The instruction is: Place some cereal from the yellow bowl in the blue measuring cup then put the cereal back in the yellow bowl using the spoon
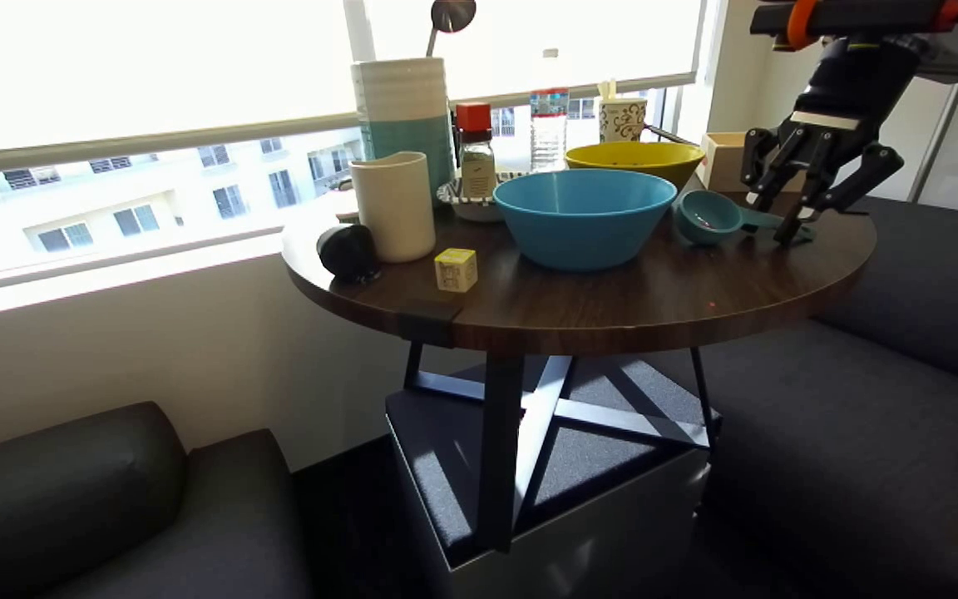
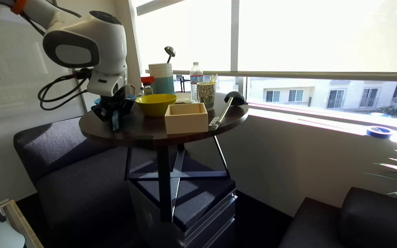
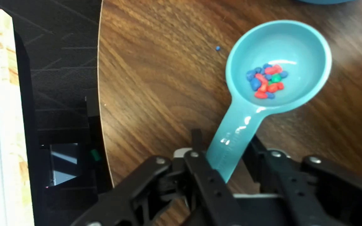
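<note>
While my gripper (image 3: 224, 139) straddles the handle (image 3: 231, 135) of the blue measuring cup (image 3: 281, 51), jaws spread and pinching nothing, cup sits on the table (image 3: 156, 94); yellow bowl (image 2: 155, 105) stands on the same top. Risk: handle slants across my gap, so an uneven close might swivel the cup and spill its cereal (image 3: 263, 84).

Both exterior views across table (image 1: 587, 306) toward window (image 2: 308, 41) from different sides, wrist view close above blue measuring cup (image 3: 294, 84)
</note>
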`<move>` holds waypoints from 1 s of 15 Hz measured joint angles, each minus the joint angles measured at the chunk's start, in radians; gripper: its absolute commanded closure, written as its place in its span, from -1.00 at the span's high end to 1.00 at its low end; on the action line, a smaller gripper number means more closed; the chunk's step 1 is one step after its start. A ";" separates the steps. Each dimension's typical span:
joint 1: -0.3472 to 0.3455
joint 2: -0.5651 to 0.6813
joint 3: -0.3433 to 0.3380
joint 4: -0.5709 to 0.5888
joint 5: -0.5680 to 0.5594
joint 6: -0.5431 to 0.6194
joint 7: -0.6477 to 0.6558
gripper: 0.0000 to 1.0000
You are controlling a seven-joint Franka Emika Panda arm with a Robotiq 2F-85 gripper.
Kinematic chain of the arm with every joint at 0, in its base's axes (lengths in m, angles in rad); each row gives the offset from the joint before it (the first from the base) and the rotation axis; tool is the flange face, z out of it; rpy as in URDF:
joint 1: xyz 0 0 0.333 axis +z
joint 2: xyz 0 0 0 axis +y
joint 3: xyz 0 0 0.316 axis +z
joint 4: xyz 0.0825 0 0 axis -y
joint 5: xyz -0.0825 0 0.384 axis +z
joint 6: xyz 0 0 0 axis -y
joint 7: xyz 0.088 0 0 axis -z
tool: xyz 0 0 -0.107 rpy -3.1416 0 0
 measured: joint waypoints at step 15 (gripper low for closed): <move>0.000 0.000 -0.020 0.000 0.000 0.000 -0.008 -0.96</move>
